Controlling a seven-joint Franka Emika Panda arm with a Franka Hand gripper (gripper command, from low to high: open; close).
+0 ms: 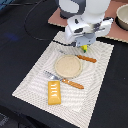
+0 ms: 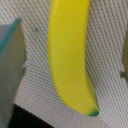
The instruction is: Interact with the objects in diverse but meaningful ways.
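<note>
A yellow banana (image 2: 70,60) with a green tip fills the wrist view, lying on the woven placemat (image 2: 35,95). My gripper (image 2: 70,67) is open and straddles it. One finger (image 2: 10,65) and the other finger (image 2: 125,52) stand clear of the banana on either side. In the exterior view the gripper (image 1: 84,47) hangs low over the mat's far edge, with only the banana's tip (image 1: 84,49) showing beneath it. The orange ridged bread slab (image 1: 54,92) lies near the mat's front edge.
A round tan plate (image 1: 69,66) sits mid-mat. An orange-handled knife (image 1: 86,58) lies behind it and an orange-handled fork (image 1: 65,81) in front. A brown board (image 1: 60,19) and a pale bowl (image 1: 122,16) are at the back. A black cable (image 1: 37,30) crosses the dark table.
</note>
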